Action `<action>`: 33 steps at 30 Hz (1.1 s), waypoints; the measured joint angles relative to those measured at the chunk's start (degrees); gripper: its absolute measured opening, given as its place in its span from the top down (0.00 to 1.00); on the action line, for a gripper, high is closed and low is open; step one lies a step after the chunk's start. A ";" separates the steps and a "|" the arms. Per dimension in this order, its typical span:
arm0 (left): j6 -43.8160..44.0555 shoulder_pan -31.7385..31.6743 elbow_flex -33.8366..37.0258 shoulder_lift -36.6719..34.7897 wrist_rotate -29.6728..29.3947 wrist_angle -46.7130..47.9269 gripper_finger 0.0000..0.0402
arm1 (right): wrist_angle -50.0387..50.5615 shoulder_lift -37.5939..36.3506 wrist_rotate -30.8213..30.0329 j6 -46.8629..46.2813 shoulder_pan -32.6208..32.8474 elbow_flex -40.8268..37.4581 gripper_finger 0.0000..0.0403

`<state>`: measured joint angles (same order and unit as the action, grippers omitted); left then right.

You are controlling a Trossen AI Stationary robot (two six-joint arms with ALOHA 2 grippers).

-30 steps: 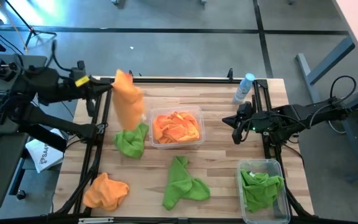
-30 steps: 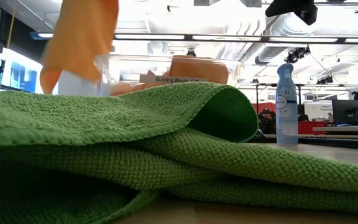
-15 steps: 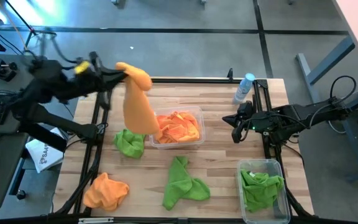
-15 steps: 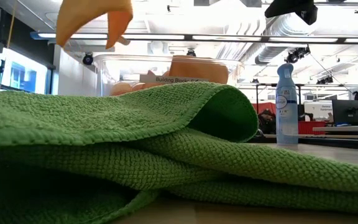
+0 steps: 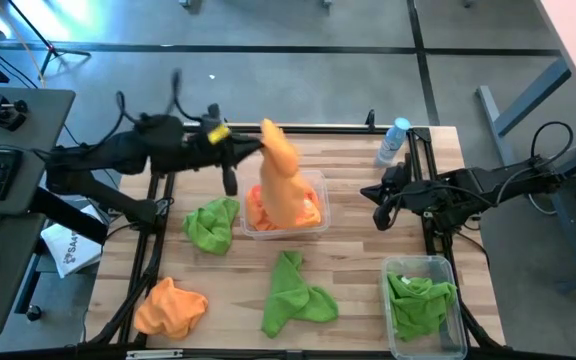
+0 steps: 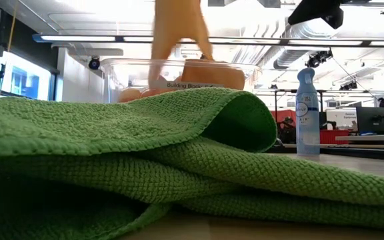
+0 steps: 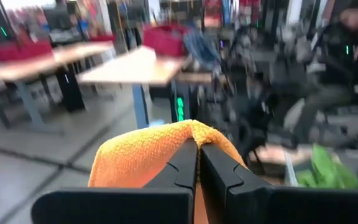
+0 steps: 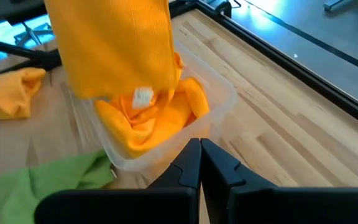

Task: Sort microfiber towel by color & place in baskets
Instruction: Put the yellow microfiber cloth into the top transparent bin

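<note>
High view: wooden table [image 5: 348,245] on grey floor; left jaws pinch orange towel [image 5: 283,180], right jaws pressed together.

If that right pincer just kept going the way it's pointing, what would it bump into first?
Probably the clear bin of orange towels: the shut right pincer points at its near wall, with only bare table between, though depth is uncertain.

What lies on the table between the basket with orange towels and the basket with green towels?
In the high view, only bare wood lies between the orange-filled basket and the green-filled basket; the loose green towel lies off to the side.
</note>
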<state>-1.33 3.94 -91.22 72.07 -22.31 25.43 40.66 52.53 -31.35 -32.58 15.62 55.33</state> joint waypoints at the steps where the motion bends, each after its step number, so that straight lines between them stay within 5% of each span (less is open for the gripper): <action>1: 1.25 0.30 0.00 0.47 0.01 1.68 1.00 | 0.47 0.00 0.00 0.00 0.00 0.00 1.00; 8: 10.28 2.93 -0.02 2.51 -2.27 12.49 1.00 | 3.39 0.00 0.02 0.00 0.01 0.02 1.00; 20: 17.20 3.96 -0.11 16.62 0.52 10.84 1.00 | 8.14 0.00 0.04 0.02 0.01 0.02 1.00; 33: 49.27 2.49 -0.07 27.07 0.76 24.59 1.00 | 11.46 0.00 0.30 0.00 0.02 0.02 1.00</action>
<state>47.94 6.43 -91.29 99.14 -21.55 50.02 52.12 52.53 -31.06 -32.57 15.63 55.35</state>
